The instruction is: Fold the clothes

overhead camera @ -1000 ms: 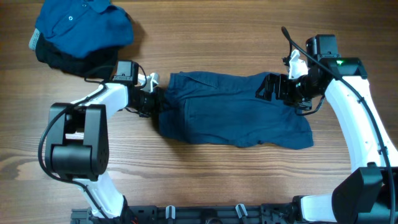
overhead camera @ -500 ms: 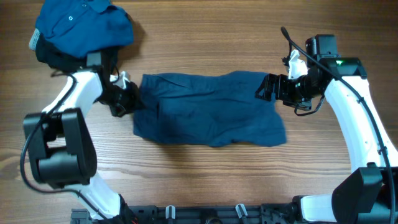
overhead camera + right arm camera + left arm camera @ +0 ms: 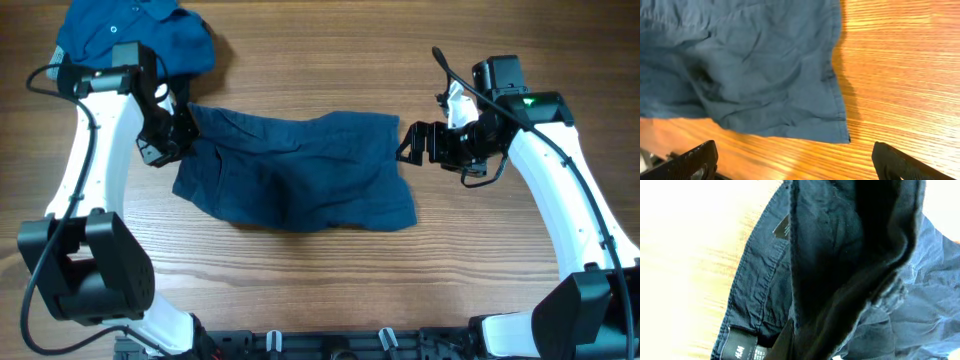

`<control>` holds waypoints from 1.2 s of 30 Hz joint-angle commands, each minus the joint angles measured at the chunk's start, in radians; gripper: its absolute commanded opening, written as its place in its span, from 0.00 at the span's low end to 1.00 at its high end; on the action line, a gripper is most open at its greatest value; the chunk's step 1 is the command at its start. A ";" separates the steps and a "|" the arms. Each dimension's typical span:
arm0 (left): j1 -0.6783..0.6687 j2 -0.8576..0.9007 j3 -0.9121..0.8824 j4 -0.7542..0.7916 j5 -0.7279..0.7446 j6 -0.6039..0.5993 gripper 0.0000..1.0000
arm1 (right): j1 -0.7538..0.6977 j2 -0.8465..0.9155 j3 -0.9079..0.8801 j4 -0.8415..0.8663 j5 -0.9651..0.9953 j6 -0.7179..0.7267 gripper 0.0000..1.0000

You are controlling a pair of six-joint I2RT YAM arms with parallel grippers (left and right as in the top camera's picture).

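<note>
Clamped the left edge of the shorts (image 3: 300, 175) in the left gripper (image 3: 170, 140) near the pile of clothes (image 3: 120, 40), probably for tugging them flat on the table (image 3: 320, 290); had the right gripper (image 3: 405, 145) spread wide, empty, beside the right hem

Wood worktop (image 3: 320, 290): clear grain, smooth, low satin sheen in wrist views. Navy shorts (image 3: 300, 180): thin woven cloth, matt, heavily creased, w/ stitched hems + waistband seams. Inside, the label (image 3: 742, 349) is black fabric w/ white print. Brighter blue polo shirt (image 3: 120, 35): soft cloth, matt, small pale buttons. Under it a dark garment (image 3: 80, 92): black cloth, matt. White arm shells (image 3: 100, 160): smooth plastic, semi-gloss; joints black plastic, matt. On the right gripper (image 3: 408, 143), fingers (image 3: 697, 160) are black plastic, matt, slightly grainy.
</note>
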 commanded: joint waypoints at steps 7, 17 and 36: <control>-0.210 -0.058 0.085 -0.041 -0.027 -0.021 0.29 | 0.002 -0.021 0.014 0.006 0.148 0.064 1.00; -0.216 -0.054 0.085 -0.044 0.012 -0.051 1.00 | 0.002 -0.021 0.014 -0.018 0.152 0.036 1.00; 0.135 -0.054 0.070 -0.119 0.013 0.037 1.00 | 0.002 -0.021 0.014 -0.010 0.152 0.032 1.00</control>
